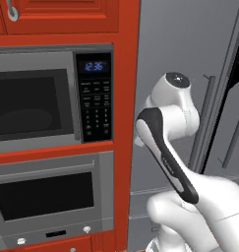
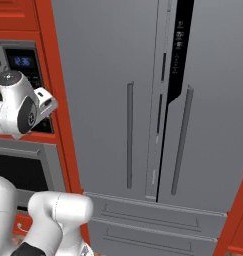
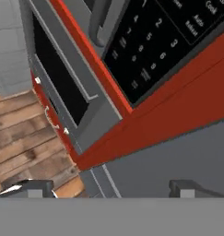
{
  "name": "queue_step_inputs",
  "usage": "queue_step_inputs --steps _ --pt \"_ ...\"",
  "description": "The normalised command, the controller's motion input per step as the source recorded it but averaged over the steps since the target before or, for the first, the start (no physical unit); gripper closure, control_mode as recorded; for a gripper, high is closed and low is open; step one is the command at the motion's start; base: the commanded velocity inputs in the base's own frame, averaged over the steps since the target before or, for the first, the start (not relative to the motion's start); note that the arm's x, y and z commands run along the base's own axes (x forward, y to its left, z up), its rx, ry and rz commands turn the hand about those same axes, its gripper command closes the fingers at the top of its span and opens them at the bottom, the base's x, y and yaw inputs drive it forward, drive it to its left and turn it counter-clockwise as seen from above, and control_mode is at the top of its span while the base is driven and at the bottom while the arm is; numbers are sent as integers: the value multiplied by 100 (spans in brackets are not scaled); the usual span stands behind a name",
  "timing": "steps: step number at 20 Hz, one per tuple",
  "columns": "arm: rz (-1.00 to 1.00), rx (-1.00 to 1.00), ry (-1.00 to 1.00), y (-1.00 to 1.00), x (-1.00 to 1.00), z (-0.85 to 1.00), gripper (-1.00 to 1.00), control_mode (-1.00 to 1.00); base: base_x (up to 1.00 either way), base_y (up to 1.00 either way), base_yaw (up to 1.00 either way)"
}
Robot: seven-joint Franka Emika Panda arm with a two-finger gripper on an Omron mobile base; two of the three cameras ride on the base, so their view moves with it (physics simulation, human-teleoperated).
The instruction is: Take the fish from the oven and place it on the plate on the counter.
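Left base view — the oven point(image 1: 52, 197) sits shut below the microwave point(image 1: 52, 98) in a red cabinet point(image 1: 125, 98); dark glass window, two knobs under it. The arm point(image 1: 175, 147) stands up beside the cabinet, against a grey fridge point(image 1: 190, 49). The fish cannot be seen; presumably it is behind the closed oven door, though the glass gives nothing away.

Right base view — the arm's upper joint point(image 2: 20, 105) is in front of the microwave keypad point(image 2: 23, 62); the fridge point(image 2: 143, 100) with its long handles takes up the rest. No plate or tabletop to be made out here.

Hand view — the fingers point(image 3: 113, 186) are spread wide and hold nothing. The view is rolled: past the fingers runs the red cabinet edge, beyond it the oven window point(image 3: 58, 78) and the microwave keypad point(image 3: 164, 41); wooden floor point(image 3: 21, 133) off to one side of them.

Risks, as judged: the door is not yet opened, so any reach for the fish would meet glass. The fingers are well apart from the oven's handle and skewed to it — a pull from this angle could slip off. The fish, being small, could drop through the rack.
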Motion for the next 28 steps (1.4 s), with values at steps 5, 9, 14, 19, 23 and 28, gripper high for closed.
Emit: queue_step_inputs --steps 5,9,14,19,23,28 --pt "20 -21 -2 64 -6 -58 -100 -100 0 0 0" --pt "12 -17 0 58 0 -64 -100 -100 0 0 0" --pt "10 -16 -3 72 0 -40 -100 -100 0 0 0" --pt "6 -17 -8 82 0 -35 -100 -100 0 0 0" --pt "0 -14 -6 72 0 -39 -100 -100 0 0 0" --pt "0 -7 -10 42 14 -47 -100 -100 0 0 0"
